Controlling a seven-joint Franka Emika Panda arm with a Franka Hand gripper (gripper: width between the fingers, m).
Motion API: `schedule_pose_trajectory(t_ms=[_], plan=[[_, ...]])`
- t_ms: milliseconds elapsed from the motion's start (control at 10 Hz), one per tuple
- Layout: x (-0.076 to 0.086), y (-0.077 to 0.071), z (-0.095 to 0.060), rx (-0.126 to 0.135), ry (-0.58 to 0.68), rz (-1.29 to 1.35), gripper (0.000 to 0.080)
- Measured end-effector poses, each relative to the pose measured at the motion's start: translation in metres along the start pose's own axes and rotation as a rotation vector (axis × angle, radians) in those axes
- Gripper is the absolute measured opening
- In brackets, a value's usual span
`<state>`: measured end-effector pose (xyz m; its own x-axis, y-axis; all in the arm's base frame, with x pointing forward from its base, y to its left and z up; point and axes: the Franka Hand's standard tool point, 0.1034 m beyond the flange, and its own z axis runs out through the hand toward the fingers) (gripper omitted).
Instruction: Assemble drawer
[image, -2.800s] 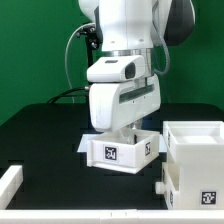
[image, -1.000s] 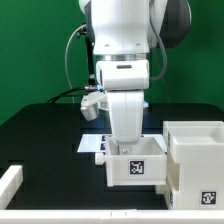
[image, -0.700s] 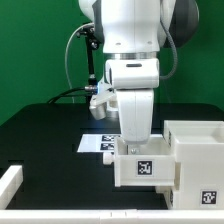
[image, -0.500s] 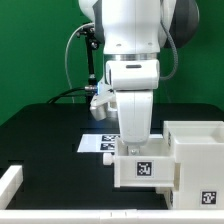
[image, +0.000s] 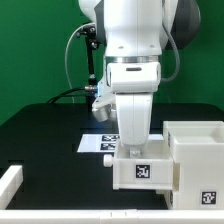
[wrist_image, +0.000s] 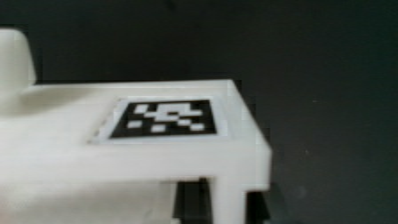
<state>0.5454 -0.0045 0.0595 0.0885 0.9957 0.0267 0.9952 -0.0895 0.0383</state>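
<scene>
My gripper (image: 134, 148) is shut on the far wall of a small white tray box (image: 142, 169) with a black-and-white tag on its front. The box is held upright, right against the left side of the large white casing (image: 197, 158) at the exterior view's right. I cannot tell whether they touch. In the wrist view the box's tagged wall (wrist_image: 164, 118) fills the lower left of the frame. My gripper (wrist_image: 226, 205) has its two dark fingertips (wrist_image: 194, 204) either side of that wall. The box's round knob shows beside it.
The marker board (image: 96, 143) lies on the black table behind the box. A long thin white bar (image: 10, 185) lies at the table's front left. Cables hang behind the arm (image: 80, 60).
My gripper has carried the tray box from over the marker board toward the exterior view's right and front, up against the casing. In the last half second it barely moves.
</scene>
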Motion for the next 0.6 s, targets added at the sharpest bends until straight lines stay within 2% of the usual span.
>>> schedule_pose_trajectory(t_ms=[300,400,600], plan=[[0.0093,-0.0019,0.0013,-0.004,0.006,0.008,0.0036],[0.0085,-0.0029,0.0023,-0.011,0.007,0.009,0.0036],[0.0073,-0.0026,0.0022,-0.010,0.007,0.011,0.0037]])
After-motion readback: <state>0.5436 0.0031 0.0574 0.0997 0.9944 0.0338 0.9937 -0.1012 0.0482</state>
